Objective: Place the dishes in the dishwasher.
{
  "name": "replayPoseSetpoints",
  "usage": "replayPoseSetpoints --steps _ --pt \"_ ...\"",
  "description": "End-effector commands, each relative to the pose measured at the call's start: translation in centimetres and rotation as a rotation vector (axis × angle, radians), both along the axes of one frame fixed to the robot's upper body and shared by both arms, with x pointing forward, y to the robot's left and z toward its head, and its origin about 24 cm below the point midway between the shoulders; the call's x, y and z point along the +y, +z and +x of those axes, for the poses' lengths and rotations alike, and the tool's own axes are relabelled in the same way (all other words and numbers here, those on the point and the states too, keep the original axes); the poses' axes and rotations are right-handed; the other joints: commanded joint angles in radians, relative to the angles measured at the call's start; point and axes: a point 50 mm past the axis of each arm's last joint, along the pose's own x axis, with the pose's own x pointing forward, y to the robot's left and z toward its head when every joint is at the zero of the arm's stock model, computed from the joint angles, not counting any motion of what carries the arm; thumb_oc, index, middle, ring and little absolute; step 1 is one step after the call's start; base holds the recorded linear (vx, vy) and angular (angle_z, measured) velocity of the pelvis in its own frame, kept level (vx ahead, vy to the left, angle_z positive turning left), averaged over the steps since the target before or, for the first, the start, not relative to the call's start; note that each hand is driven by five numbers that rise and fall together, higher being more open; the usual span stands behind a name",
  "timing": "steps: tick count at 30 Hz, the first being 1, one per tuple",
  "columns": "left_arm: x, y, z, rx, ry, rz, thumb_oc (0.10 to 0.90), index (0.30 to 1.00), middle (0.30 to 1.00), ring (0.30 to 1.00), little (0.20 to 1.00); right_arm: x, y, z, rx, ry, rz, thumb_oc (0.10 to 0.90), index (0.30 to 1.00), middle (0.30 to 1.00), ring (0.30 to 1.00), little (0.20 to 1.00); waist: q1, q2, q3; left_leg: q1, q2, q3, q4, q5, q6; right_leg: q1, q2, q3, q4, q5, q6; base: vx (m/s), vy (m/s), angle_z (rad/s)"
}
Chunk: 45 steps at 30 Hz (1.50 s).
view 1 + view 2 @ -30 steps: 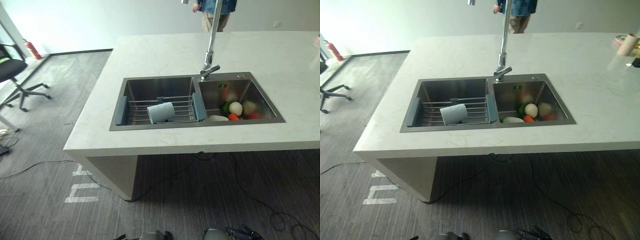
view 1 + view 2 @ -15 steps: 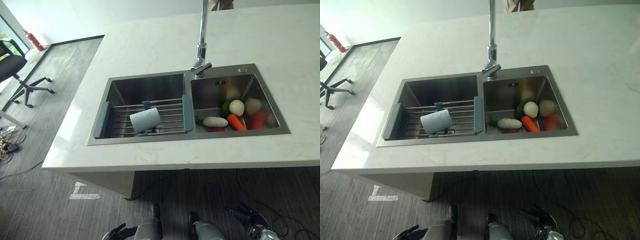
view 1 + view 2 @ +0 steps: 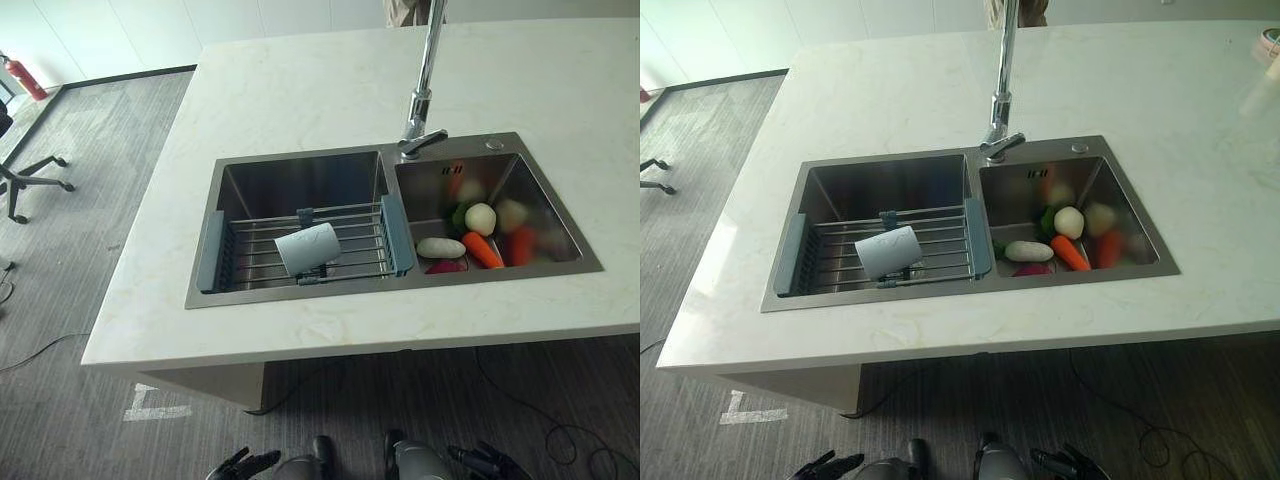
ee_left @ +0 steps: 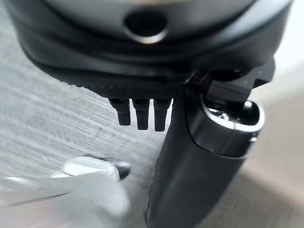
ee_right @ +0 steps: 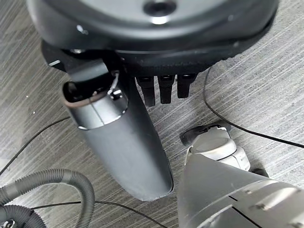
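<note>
A pale blue cup (image 3: pixel 307 247) is lying on its side on the wire rack (image 3: pixel 250 255) in the sink's (image 3: pixel 300 293) left basin; vegetables (image 3: pixel 480 240) are sitting in the right basin. The left hand (image 4: pixel 142 111) and right hand (image 5: pixel 161 88) are hanging low over the floor, fingers straight and holding nothing, as each wrist view shows.

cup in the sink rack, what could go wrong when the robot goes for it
The cup lies on its side on the wire rack, so it may roll along the bars when touched. The rack sits below the counter rim in the left basin, so a hand could knock the basin edge going in. Both hands, left and right, hang low near the floor, and neither holds anything, so the reach up is long.
</note>
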Motion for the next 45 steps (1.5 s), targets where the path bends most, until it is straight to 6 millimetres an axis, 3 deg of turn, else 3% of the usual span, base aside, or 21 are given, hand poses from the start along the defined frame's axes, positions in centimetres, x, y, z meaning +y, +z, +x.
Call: replayPoseSetpoints --steps 1,3,4,5,7,9,10,11,12,15,17,20,23,28,30,34,40,42,45 --pt "5.4 1.8 -1.6 -0.039 0.268 0.211 0.8 0.9 0.9 0.9 0.9 -3.2 1.6 0.6 -0.087 -0.089 -0.077 0.8 0.9 0.9 0.9 0.9 0.003 0.005 -0.016 -0.048 0.039 -0.027 0.077 -0.14 -0.039 0.058 -0.091 -0.033 -0.084 -0.027 0.114 0.03 0.034 0.03" --pt "7.0 2.6 -2.6 0.026 0.277 0.35 0.8 0.9 0.9 0.9 0.9 -3.8 1.7 0.3 -0.082 -0.109 -0.083 0.8 0.9 0.9 0.9 0.9 0.004 0.008 -0.015 -0.044 0.038 -0.03 0.077 -0.141 -0.04 0.064 -0.093 -0.037 -0.084 -0.03 0.114 0.02 0.022 0.01" --pt "9.9 4.6 -3.4 0.126 0.236 0.652 0.8 0.9 0.9 0.9 0.9 -4.5 1.9 -0.3 -0.069 -0.124 -0.091 0.8 0.9 0.9 0.9 0.9 0.003 0.012 -0.016 -0.037 0.037 -0.032 0.077 -0.146 -0.042 0.071 -0.095 -0.038 -0.084 -0.037 0.116 0.02 0.09 0.04" --pt "13.3 7.4 -3.7 0.13 0.315 0.857 0.8 0.9 0.9 0.9 0.9 -5.3 2.2 -0.6 -0.053 -0.135 -0.103 0.8 0.9 0.9 0.9 0.9 0.004 0.022 -0.018 -0.036 0.037 -0.029 0.077 -0.146 -0.041 0.071 -0.096 -0.036 -0.084 -0.04 0.115 0.03 0.098 0.05" --pt "15.3 9.6 -3.2 0.107 0.338 1.011 0.8 0.9 0.9 0.9 0.9 -5.6 2.2 -1.1 -0.046 -0.151 -0.102 0.8 0.9 0.9 0.9 0.9 0.007 0.026 -0.021 -0.041 0.036 -0.03 0.077 -0.142 -0.04 0.066 -0.098 -0.038 -0.084 -0.037 0.115 -0.01 0.036 0.02" --pt "19.3 16.6 0.2 -0.044 0.336 1.359 0.8 0.9 0.9 0.9 0.9 -5.7 2.1 -2.5 -0.034 -0.186 -0.1 0.8 0.9 0.9 0.9 0.9 0.025 0.039 -0.025 -0.038 0.034 -0.038 0.077 -0.151 -0.037 0.077 -0.105 -0.053 -0.084 -0.047 0.122 -0.02 0.003 0.07" --pt "19.5 17.1 0.5 -0.06 0.331 1.381 0.8 0.9 0.9 0.9 0.9 -5.6 2.0 -2.5 -0.035 -0.186 -0.1 0.8 0.9 0.9 0.9 0.9 0.026 0.04 -0.027 -0.044 0.033 -0.038 0.077 -0.145 -0.036 0.072 -0.105 -0.054 -0.084 -0.042 0.122 -0.04 0.0 0.23" --pt "20.1 19.3 1.7 -0.109 0.292 1.484 0.8 0.9 0.9 0.9 0.9 -5.5 2.0 -2.6 -0.037 -0.187 -0.099 0.8 0.9 0.9 0.9 0.9 0.029 0.042 -0.03 -0.044 0.033 -0.04 0.077 -0.147 -0.036 0.074 -0.105 -0.056 -0.084 -0.044 0.123 -0.02 -0.019 0.22" --pt "20.6 29.8 6.6 -0.383 0.191 1.892 0.8 0.9 0.9 0.9 0.9 -4.9 1.7 -2.6 -0.055 -0.169 -0.096 0.8 0.9 0.9 0.9 0.9 0.037 0.052 -0.039 -0.038 0.03 -0.049 0.077 -0.158 -0.038 0.086 -0.103 -0.059 -0.084 -0.058 0.125 0.01 -0.029 0.2" --pt "18.1 36.9 9.6 -0.673 0.152 2.069 0.8 0.9 0.9 0.9 0.9 -3.9 1.4 -1.7 -0.064 -0.142 -0.084 0.8 0.9 0.9 0.9 0.9 0.038 0.05 -0.056 -0.04 0.032 -0.047 0.077 -0.161 -0.042 0.086 -0.105 -0.064 -0.084 -0.061 0.126 0.02 -0.061 0.15" --pt "16.0 39.2 10.9 -0.824 0.13 2.103 0.8 0.9 0.9 0.9 0.9 -3.1 1.2 -1.2 -0.064 -0.127 -0.069 0.8 0.9 0.9 0.9 0.9 0.036 0.045 -0.069 -0.04 0.036 -0.04 0.077 -0.164 -0.045 0.084 -0.107 -0.068 -0.084 -0.064 0.127 0.02 -0.063 0.0" --pt "12.7 40.5 12.3 -1.064 0.067 2.033 0.8 0.9 0.9 0.9 0.9 -2.0 0.7 -1.1 -0.043 -0.111 -0.057 0.8 0.9 0.9 0.9 0.9 0.028 0.037 -0.081 -0.032 0.042 -0.028 0.077 -0.171 -0.045 0.085 -0.109 -0.064 -0.084 -0.066 0.128 0.04 -0.055 -0.24" --pt "9.1 41.3 14.4 -1.281 -0.124 1.884 0.8 0.9 0.9 0.9 0.9 -1.5 0.3 -1.9 0.002 -0.129 -0.045 0.8 0.9 0.9 0.9 0.9 0.008 0.034 -0.086 -0.018 0.045 -0.016 0.077 -0.177 -0.044 0.088 -0.103 -0.049 -0.084 -0.063 0.131 0.06 -0.063 -0.15" --pt "5.4 41.7 17.1 -1.414 -0.415 1.65 0.8 0.9 0.9 0.9 0.9 -1.2 -0.1 -3.5 0.051 -0.153 -0.03 0.8 0.9 0.9 0.9 0.9 -0.023 0.032 -0.092 -0.01 0.055 0.007 0.077 -0.179 -0.045 0.081 -0.095 -0.025 -0.084 -0.054 0.139 0.04 -0.05 -0.13" --pt "3.7 40.9 19.4 -1.407 -0.643 1.403 0.8 0.9 0.9 0.9 0.9 -1.1 -0.3 -4.5 0.073 -0.152 -0.026 0.8 0.9 0.9 0.9 0.9 -0.044 0.035 -0.089 -0.008 0.062 0.018 0.077 -0.177 -0.047 0.072 -0.087 -0.004 -0.084 -0.045 0.144 0.04 -0.082 -0.16" --pt "3.0 40.0 21.1 -1.339 -0.762 1.313 0.8 0.9 0.9 0.9 0.9 -1.2 -0.3 -4.9 0.072 -0.148 -0.023 0.8 0.9 0.9 0.9 0.9 -0.063 0.039 -0.082 -0.009 0.072 0.029 0.077 -0.171 -0.051 0.062 -0.078 0.014 -0.084 -0.037 0.147 0.04 -0.07 -0.19" --pt "6.1 37.0 22.7 -1.088 -0.852 1.191 0.8 0.9 0.9 0.9 0.9 -1.7 0.1 -4.1 0.03 -0.131 -0.034 0.8 0.9 0.9 0.9 0.9 -0.072 0.05 -0.064 -0.031 0.081 0.033 0.077 -0.154 -0.064 0.034 -0.078 0.021 -0.084 -0.029 0.15 0.02 -0.044 -0.08" --pt "6.9 35.3 22.8 -1.052 -0.883 1.021 0.8 0.9 0.9 0.9 0.9 -2.0 0.3 -4.0 0.024 -0.13 -0.036 0.8 0.9 0.9 0.9 0.9 -0.072 0.057 -0.056 -0.039 0.078 0.028 0.077 -0.149 -0.064 0.027 -0.08 0.025 -0.084 -0.026 0.149 0.0 0.005 -0.02" --pt "7.1 33.8 22.9 -1.015 -0.925 0.913 0.8 0.9 0.9 0.9 0.9 -2.3 0.4 -3.7 0.012 -0.117 -0.035 0.8 0.9 0.9 0.9 0.9 -0.074 0.067 -0.05 -0.043 0.073 0.027 0.077 -0.145 -0.064 0.022 -0.086 0.024 -0.084 -0.022 0.15 0.0 0.023 0.0"
